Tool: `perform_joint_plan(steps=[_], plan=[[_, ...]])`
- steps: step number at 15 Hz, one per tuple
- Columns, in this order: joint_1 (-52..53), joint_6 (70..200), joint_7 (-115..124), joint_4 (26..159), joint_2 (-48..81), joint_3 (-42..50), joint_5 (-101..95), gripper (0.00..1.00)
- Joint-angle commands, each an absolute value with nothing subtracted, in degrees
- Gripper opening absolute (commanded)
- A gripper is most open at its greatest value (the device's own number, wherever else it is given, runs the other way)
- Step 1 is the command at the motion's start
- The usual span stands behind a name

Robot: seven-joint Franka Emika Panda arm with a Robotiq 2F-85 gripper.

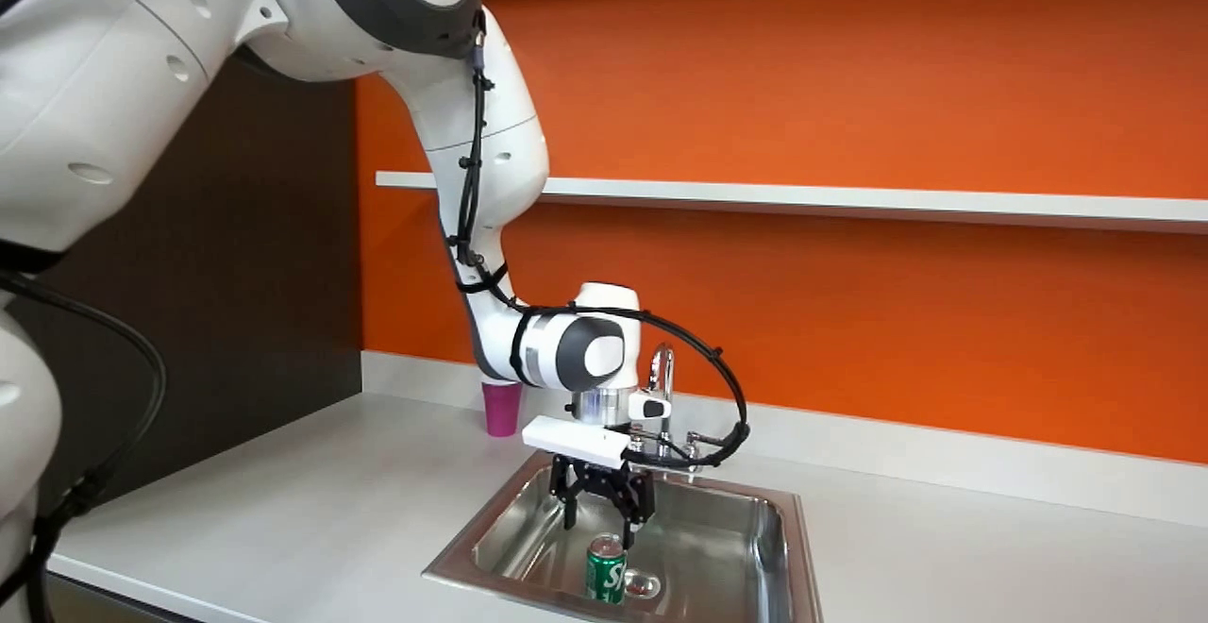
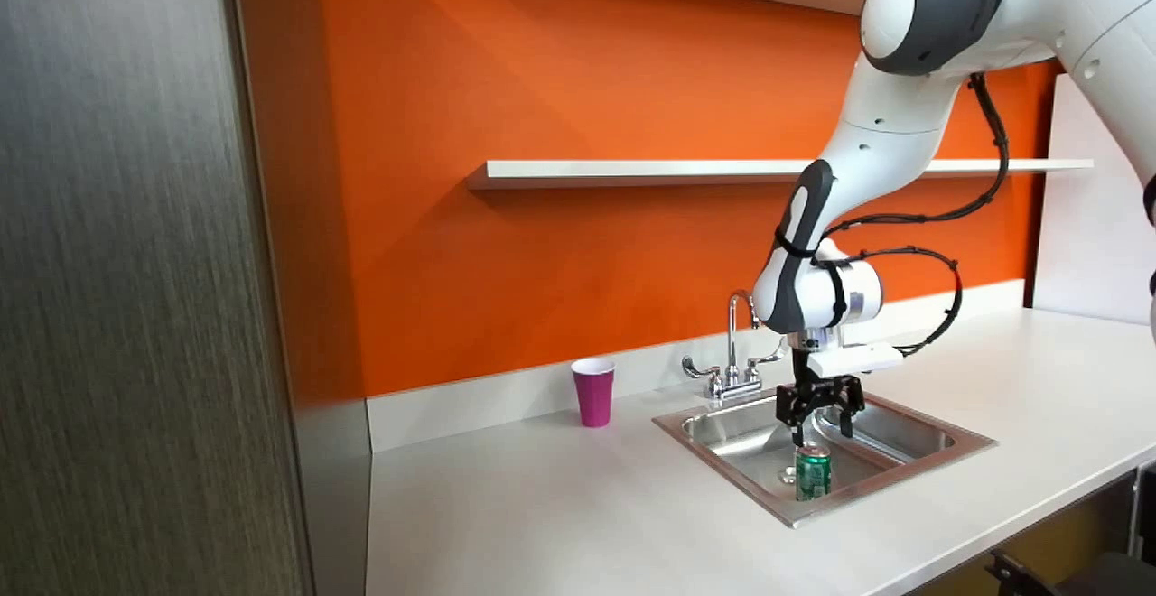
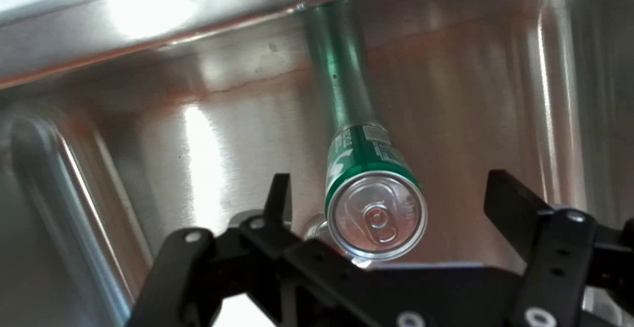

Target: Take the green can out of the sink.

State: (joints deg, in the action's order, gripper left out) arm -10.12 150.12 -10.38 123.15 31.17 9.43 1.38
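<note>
1. Here's the gripper point(image 1: 599, 530), poised over the sink point(image 1: 797, 552), jaws wide apart, nothing held! The green can point(image 1: 605, 574) looks closer to one jaw in the wrist view, so an off-line descent could jab its top.
2. That can stands upright inside the sink, near its front wall point(image 3: 237, 57). A nudge could topple it; overreaching could scrape the gripper on that wall.
3. Writing now! White letters point(image 1: 613, 578) on it look like "Sp", perhaps Sprite; the smaller print I can't read.
4. Further off, outside the sink by its back corner, the pink cup point(image 2: 594, 397) shows no lettering.
</note>
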Motion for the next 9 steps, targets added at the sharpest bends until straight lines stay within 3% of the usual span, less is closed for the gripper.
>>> perform_joint_plan(steps=[1, 9], plan=[[-12.05, 151.27, -11.11, 120.46, 33.95, 8.22, 0.1, 1.0], [-12.48, 153.37, -11.41, 117.04, 38.43, 6.83, 0.42, 1.0]])
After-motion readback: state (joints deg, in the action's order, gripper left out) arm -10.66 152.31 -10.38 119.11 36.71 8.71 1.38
